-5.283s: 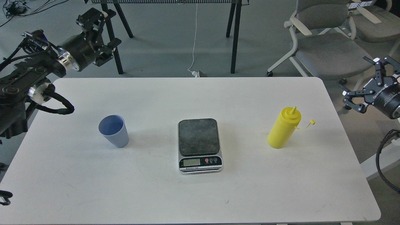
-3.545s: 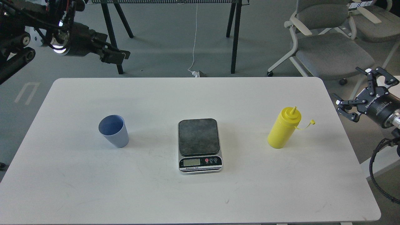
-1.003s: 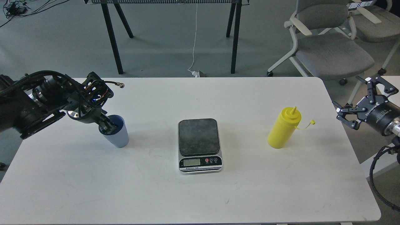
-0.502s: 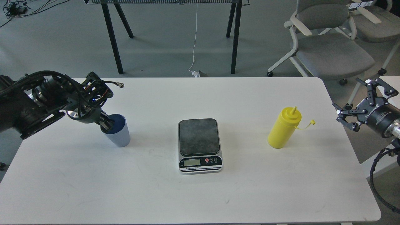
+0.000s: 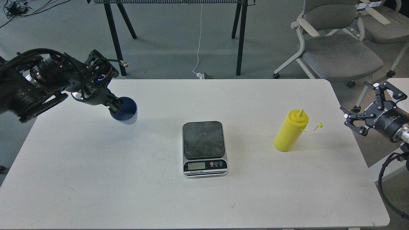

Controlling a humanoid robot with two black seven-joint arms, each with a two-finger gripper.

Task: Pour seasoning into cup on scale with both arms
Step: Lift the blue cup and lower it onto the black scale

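Note:
My left gripper point(image 5: 115, 107) is shut on the left rim of the light blue cup point(image 5: 127, 111) and holds it in the air above the table's back left part, left of the scale. The scale point(image 5: 204, 148) lies flat at the table's middle with nothing on its dark platform. The yellow seasoning bottle point(image 5: 290, 131) stands upright at the right, its small cap hanging to the right on its tether. My right gripper point(image 5: 370, 100) is open, off the table's right edge, apart from the bottle.
The white table point(image 5: 191, 198) carries only the scale and the bottle. Grey office chairs point(image 5: 332, 44) stand behind the right corner and black table legs point(image 5: 239, 38) behind the far edge.

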